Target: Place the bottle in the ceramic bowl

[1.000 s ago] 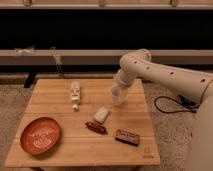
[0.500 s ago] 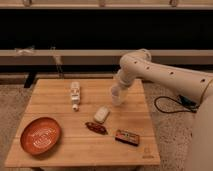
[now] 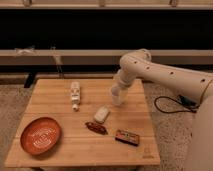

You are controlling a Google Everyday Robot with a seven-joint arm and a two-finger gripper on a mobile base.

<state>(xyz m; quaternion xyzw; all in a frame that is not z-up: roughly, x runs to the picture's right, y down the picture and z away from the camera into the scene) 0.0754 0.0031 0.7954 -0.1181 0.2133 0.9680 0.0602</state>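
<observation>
The slim whitish bottle (image 3: pixel 75 95) lies on its side on the wooden table (image 3: pixel 55 100), at the back left, cap towards the front. The reddish-orange ceramic bowl (image 3: pixel 40 135) sits at the front left corner and holds nothing. My gripper (image 3: pixel 118 90) hangs from the white arm over the back right of the table, well to the right of the bottle. A pale, cup-like shape (image 3: pixel 117 97) sits right at the gripper's tip; I cannot tell whether it is held.
A short white oblong block (image 3: pixel 101 114) lies mid-table. A reddish-brown wrapped item (image 3: pixel 96 128) and a dark flat packet (image 3: pixel 127 137) lie near the front edge. A cable (image 3: pixel 167 102) runs on the floor to the right. A dark shelf stands behind the table.
</observation>
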